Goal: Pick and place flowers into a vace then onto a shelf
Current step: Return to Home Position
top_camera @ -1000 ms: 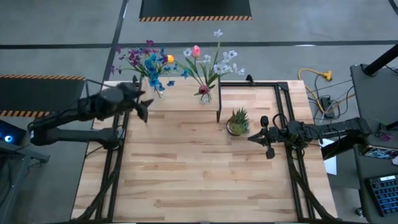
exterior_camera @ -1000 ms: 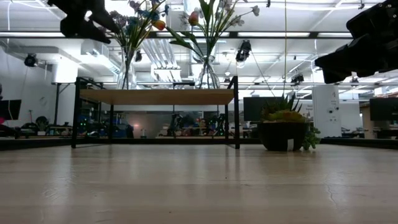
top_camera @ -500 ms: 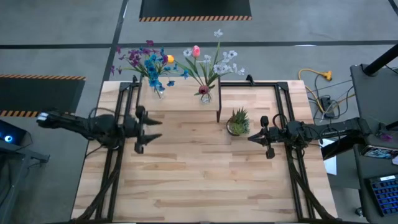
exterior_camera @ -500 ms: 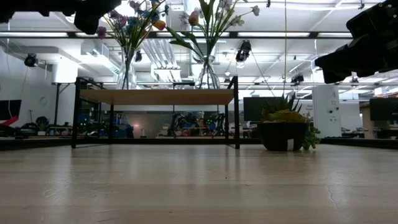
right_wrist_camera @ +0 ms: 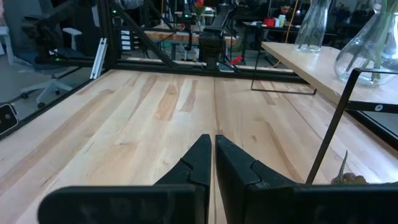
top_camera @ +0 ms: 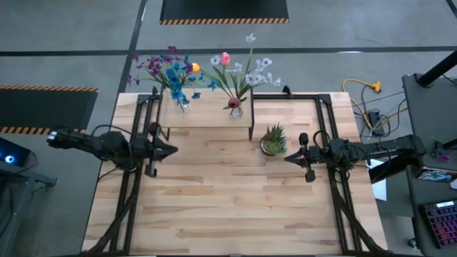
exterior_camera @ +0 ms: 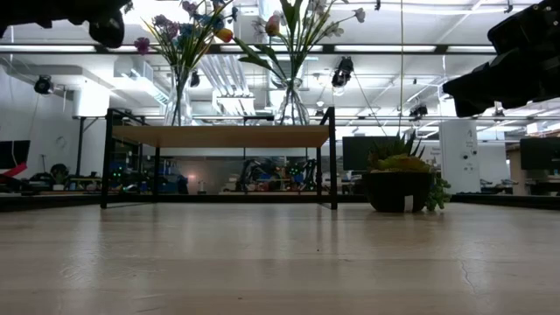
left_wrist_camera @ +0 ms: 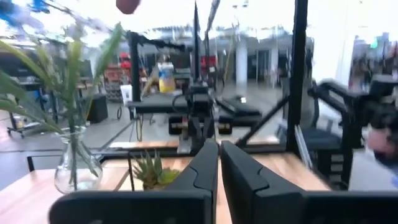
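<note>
Two clear glass vases stand on the shelf (top_camera: 207, 118) at the far side of the table. The left vase (top_camera: 182, 106) holds flowers (top_camera: 170, 71) with blue and purple blooms. The right vase (top_camera: 235, 109) holds flowers (top_camera: 244, 70) with pink and white blooms. My left gripper (top_camera: 173, 150) is shut on nothing, in front of the shelf's near left corner, pointing toward the table's right. My right gripper (top_camera: 288, 158) is shut and empty, near the potted plant, pointing left. In the low view both vases (exterior_camera: 178, 105) (exterior_camera: 293, 103) stand upright on the shelf board (exterior_camera: 219, 136).
A short spiky potted plant (top_camera: 273, 140) sits on the table just right of the shelf, close to my right gripper. Black frame rails (top_camera: 132, 193) (top_camera: 335, 193) run along both table sides. Bare wood (top_camera: 228, 200) fills the near half.
My left gripper has drawn back from the left vase on the shelf toward the table's near edge and turned until it points right. Its fingers stood wide open half a second ago and have shut on nothing. The vases and flowers have stayed put.
</note>
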